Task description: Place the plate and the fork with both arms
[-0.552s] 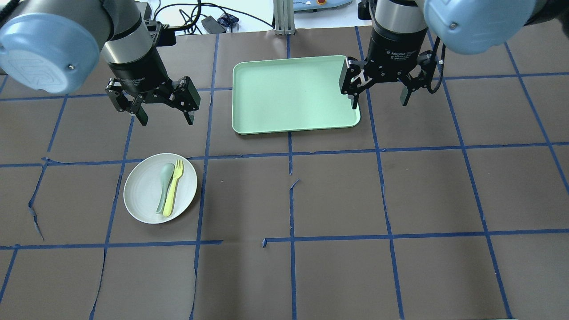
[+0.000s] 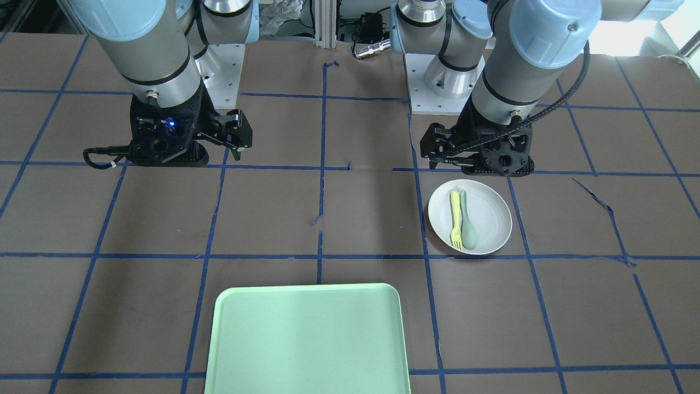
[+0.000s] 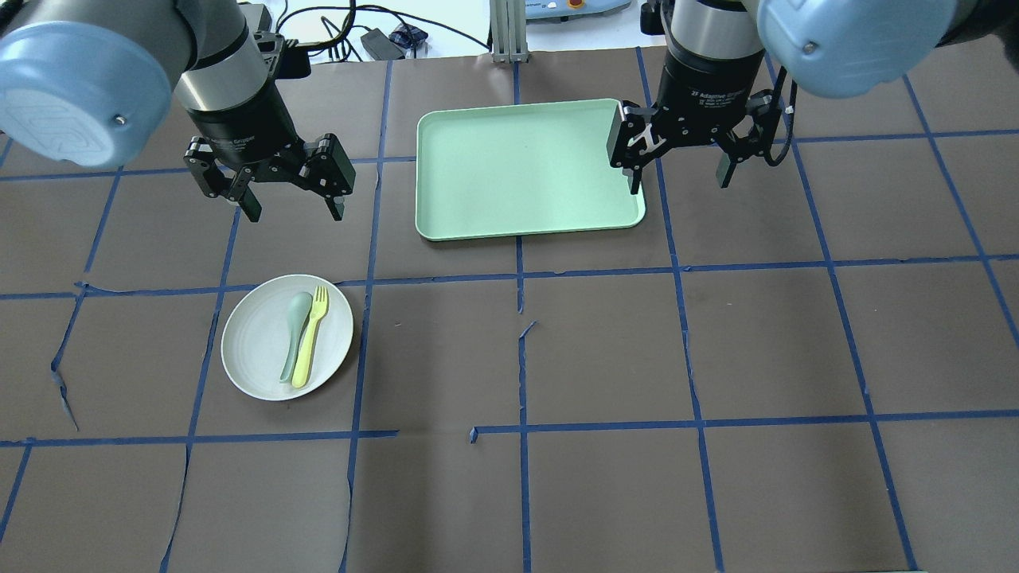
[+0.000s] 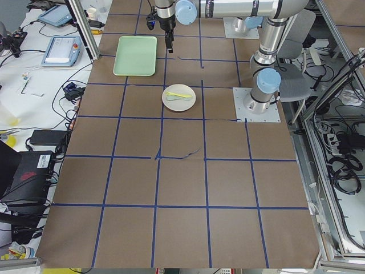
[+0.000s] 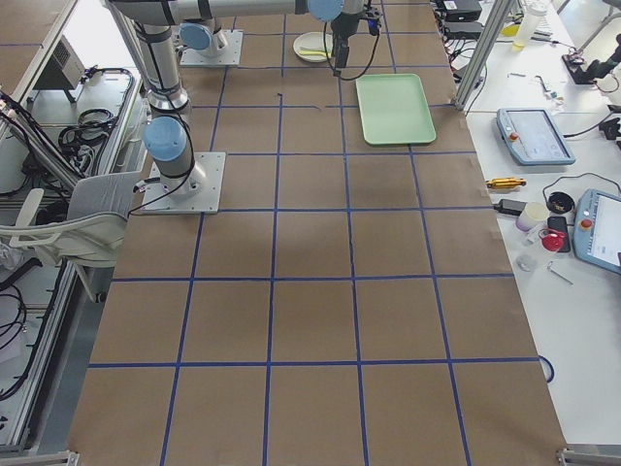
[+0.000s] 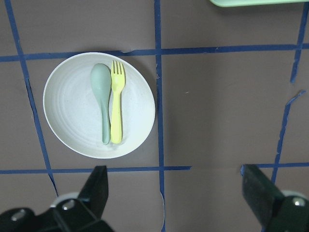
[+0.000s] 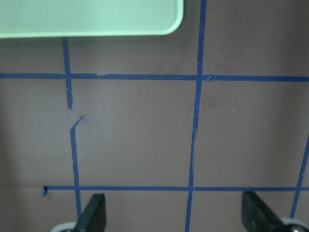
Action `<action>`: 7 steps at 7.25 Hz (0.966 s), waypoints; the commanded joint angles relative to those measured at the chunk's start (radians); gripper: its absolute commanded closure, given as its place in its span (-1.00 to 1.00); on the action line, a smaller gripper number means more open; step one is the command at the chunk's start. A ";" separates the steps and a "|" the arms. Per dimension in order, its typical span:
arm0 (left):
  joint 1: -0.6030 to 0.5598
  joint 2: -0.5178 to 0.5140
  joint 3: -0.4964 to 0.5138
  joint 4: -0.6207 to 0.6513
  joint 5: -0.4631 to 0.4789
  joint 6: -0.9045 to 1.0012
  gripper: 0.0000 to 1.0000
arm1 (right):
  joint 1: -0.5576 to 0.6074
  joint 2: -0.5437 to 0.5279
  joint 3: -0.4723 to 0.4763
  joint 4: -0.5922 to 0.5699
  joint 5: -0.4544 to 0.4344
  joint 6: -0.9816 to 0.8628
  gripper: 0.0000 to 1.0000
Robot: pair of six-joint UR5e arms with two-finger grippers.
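Observation:
The off-white plate (image 3: pixel 255 346) lies on the table at the left, with the pale-yellow fork (image 3: pixel 309 338) and a grey-green spoon (image 3: pixel 293 334) side by side on it. My left gripper (image 3: pixel 295 212) is open and empty, hanging above the table just beyond the plate. The left wrist view shows the plate (image 6: pixel 72 111), the fork (image 6: pixel 116 108) and my open fingers (image 6: pixel 96 188). My right gripper (image 3: pixel 680 185) is open and empty at the right edge of the mint-green tray (image 3: pixel 525 167). From the front, the plate (image 2: pixel 489 219) and fork (image 2: pixel 454 219) lie just in front of the left gripper.
The tray lies far centre and holds nothing; its corner shows in the right wrist view (image 7: pixel 91 19). Brown table covering with a blue tape grid, torn in places. The arm bases stand at the robot's side of the table (image 2: pixel 437 82).
My left gripper has shifted slightly up and to the left in the overhead view. The right gripper, plate, fork and spoon stay where they were.

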 commanded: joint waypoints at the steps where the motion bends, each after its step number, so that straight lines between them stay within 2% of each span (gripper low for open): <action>1: 0.000 -0.003 -0.002 0.000 -0.005 0.000 -1.00 | 0.000 0.005 -0.001 0.003 -0.002 0.000 -1.00; 7: 0.000 -0.007 0.000 0.025 -0.008 0.001 -1.00 | 0.000 0.006 -0.003 -0.003 -0.002 0.000 -1.00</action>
